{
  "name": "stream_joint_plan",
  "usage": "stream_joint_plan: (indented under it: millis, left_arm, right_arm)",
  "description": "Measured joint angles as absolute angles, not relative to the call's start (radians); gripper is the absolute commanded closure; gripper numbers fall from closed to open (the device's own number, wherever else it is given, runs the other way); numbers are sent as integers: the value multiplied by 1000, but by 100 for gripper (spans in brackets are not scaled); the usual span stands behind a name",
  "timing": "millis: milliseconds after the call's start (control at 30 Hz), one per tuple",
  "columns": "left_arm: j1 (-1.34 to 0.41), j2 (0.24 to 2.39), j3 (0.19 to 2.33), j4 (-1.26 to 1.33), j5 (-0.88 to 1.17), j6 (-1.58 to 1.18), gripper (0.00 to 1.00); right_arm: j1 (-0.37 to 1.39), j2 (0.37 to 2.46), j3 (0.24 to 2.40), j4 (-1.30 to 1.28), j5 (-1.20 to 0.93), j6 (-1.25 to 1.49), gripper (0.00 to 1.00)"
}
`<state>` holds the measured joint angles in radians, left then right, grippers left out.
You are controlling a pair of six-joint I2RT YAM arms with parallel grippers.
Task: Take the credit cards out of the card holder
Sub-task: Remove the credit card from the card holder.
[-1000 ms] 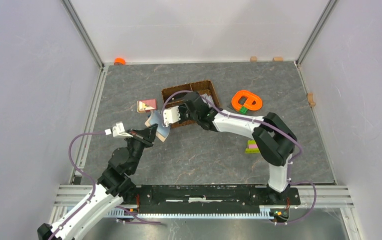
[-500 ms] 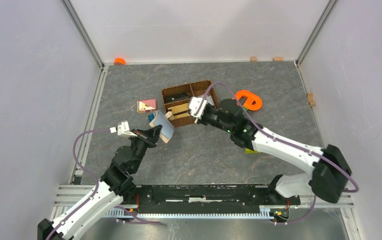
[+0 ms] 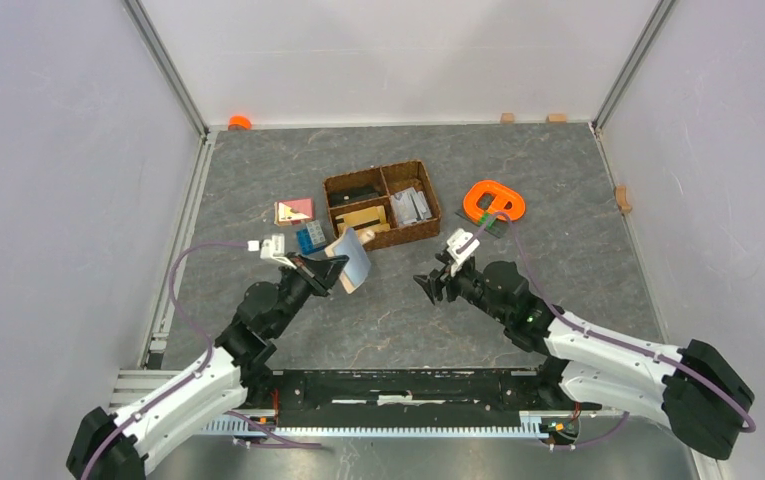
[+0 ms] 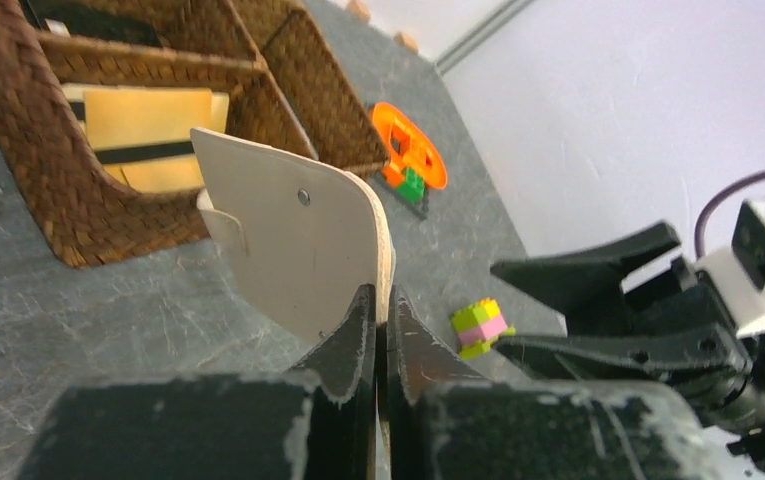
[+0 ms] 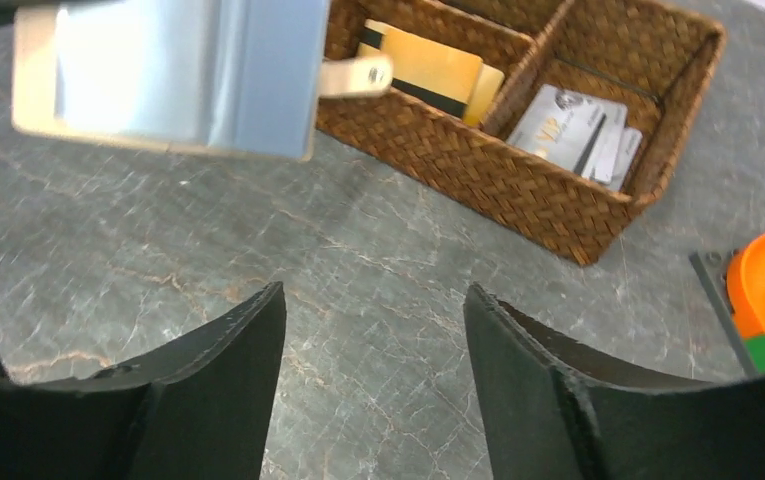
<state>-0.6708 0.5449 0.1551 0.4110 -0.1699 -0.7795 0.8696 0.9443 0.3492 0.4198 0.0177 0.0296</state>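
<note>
Pulling back from the basket [image 5: 478, 170], our right jaws now gape empty, cards [image 5: 568, 125] lying in its compartments; left jaws stay clamped on the card holder [image 3: 350, 262], aloft near it. We cannot tell whether any remain inside the holder.

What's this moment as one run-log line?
left gripper: shut on holder | right gripper: open, empty | holder: held up, unfolded | basket: yellow and grey cards inside
</note>
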Motion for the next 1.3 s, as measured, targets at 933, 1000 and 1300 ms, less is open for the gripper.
stream_joint_plan:
  millis: [933,1000,1300]
  left_arm:
    - [-671,860,232,802,334,-793,98]
    - [-671,856,228,835,345,-796,98]
    - [-671,871,192,1031,385,-865,98]
  right_arm:
    - [520,1011,181,782,-410,582,2]
    - [503,1022,161,839,-440,622,2]
    - [473,1222,96,1253,-577,889,2]
